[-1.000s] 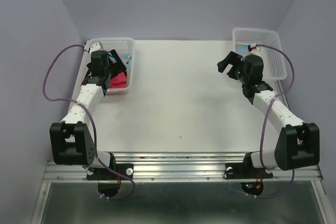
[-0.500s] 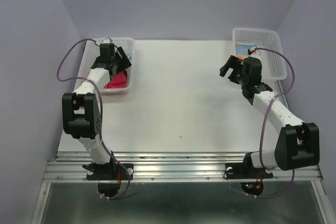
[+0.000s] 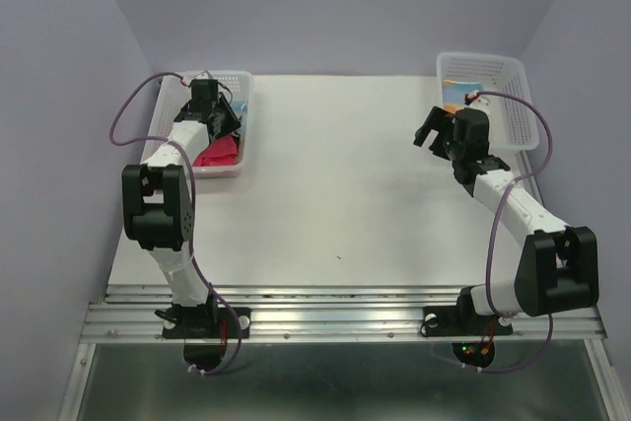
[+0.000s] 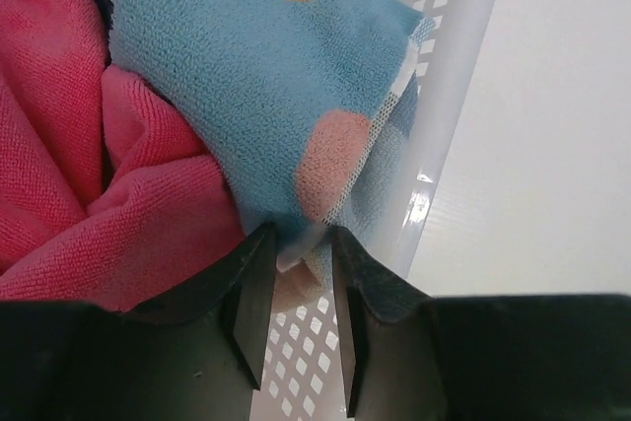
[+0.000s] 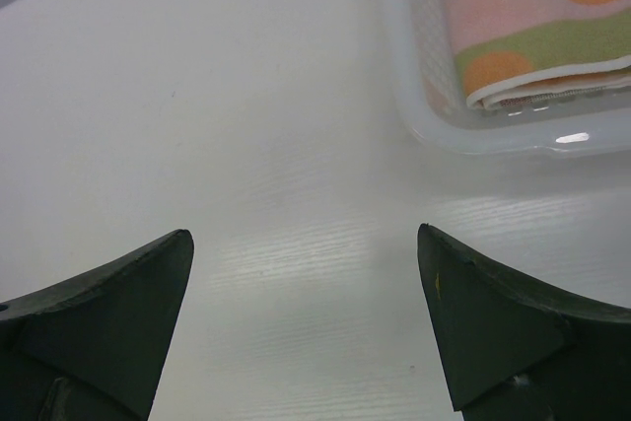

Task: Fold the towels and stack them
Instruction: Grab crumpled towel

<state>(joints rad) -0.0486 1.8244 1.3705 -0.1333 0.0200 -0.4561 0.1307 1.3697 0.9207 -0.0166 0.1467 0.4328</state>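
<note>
Left wrist | left gripper [image 4: 296, 278] just reached lower, pinching light blue orange-blotched towel [image 4: 266, 76] | pickup starting | right gripper [image 5: 304, 239] spread wide

The left arm [image 3: 156, 206] stands folded tall and reaches to the far left, the left claw [image 4: 294, 320] tipped downward with fingers pinched nearly together, while the right arm [image 3: 520, 206] stretches forward, the right claw [image 5: 306, 327] spread wide.

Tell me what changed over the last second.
The left arm folded, its elbow swinging forward, and pushed the left pincer further into the left basket, where it now pinches the blue towel at its corner. The right pincer stayed open over the table beside the right basket. The pink towel did not move.
</note>
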